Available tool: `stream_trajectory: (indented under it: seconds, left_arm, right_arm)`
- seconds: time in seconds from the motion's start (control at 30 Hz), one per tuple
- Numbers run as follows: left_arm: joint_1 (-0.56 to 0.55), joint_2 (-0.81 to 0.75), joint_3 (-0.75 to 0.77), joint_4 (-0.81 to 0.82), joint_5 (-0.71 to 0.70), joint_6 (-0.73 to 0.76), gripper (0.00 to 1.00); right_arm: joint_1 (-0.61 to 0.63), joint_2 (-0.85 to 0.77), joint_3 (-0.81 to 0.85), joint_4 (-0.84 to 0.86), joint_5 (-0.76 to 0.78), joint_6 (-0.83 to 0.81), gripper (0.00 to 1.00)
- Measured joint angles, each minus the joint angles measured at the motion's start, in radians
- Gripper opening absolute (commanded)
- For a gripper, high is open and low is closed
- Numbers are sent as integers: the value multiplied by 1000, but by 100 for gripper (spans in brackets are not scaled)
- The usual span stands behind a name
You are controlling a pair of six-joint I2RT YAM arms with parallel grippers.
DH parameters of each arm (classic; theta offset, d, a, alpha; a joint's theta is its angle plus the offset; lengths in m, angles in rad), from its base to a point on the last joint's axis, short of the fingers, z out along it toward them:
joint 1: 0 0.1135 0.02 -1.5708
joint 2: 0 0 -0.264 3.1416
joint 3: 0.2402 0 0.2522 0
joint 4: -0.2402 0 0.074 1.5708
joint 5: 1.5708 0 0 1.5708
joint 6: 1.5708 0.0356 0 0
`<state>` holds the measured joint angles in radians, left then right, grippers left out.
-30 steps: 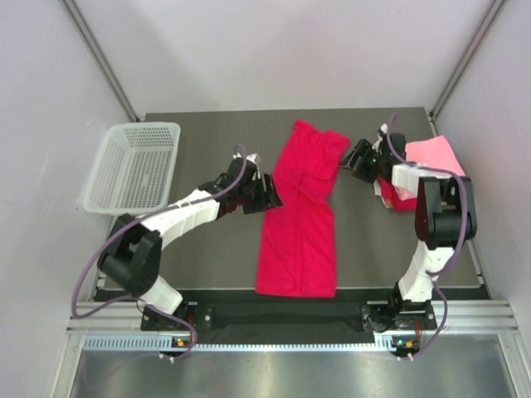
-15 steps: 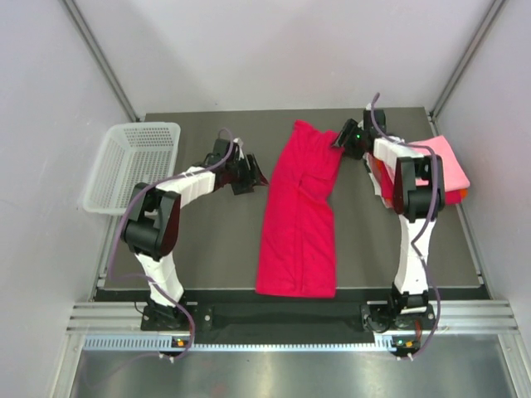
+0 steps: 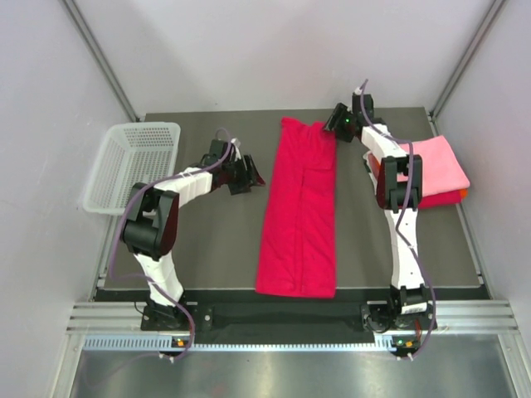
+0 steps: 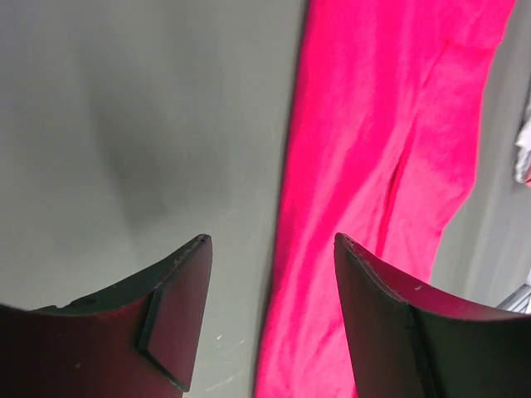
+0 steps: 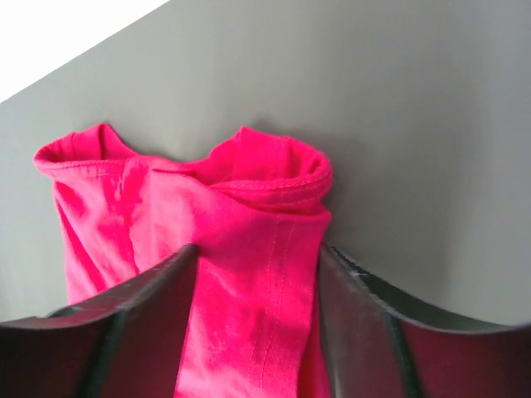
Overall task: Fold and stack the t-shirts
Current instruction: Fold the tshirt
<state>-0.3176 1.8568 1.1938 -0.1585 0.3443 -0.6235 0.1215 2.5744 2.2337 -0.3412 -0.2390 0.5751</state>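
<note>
The crimson t-shirt lies folded into a long strip down the table's middle, its long axis running from the near edge to the far one. Partway along, the left gripper hangs just beside its left edge, jaws spread and empty. At the far end the right gripper straddles the collar corner, jaws spread, the cloth apparently unpinched. It looks better placed to fold that end nearward.

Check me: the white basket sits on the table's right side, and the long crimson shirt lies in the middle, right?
No. The top external view shows the white basket on the table's left side; the crimson shirt does lie in the middle.
</note>
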Motion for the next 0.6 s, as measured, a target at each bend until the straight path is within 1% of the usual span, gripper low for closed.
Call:
stream_trajectory:
  seconds: [0.1, 0.13, 0.2, 0.27, 0.33, 0.47, 0.6]
  left_arm:
    - [0, -25, -50, 9, -7, 6, 68]
    - [0, -44, -75, 8, -16, 8, 71]
    - [0, -89, -120, 8, -33, 11, 73]
    - [0, -154, -167, 5, -53, 15, 73]
    - [0, -214, -201, 6, -65, 18, 73]
    - [-3, -329, -272, 10, -66, 18, 72]
    - [-28, -429, -372, 3, -64, 15, 71]
  right_arm:
    - [0, -1, 7, -3, 3, -29, 78]
    - [0, -4, 6, -3, 2, -43, 89]
    - [0, -35, -33, 8, 11, -76, 96]
    - [1, -91, -109, 3, 17, -106, 97]
    - [4, -208, -252, 7, 39, -140, 95]
    - [14, -474, -502, 21, 62, -173, 93]
    - [41, -759, -751, 72, 60, -182, 92]
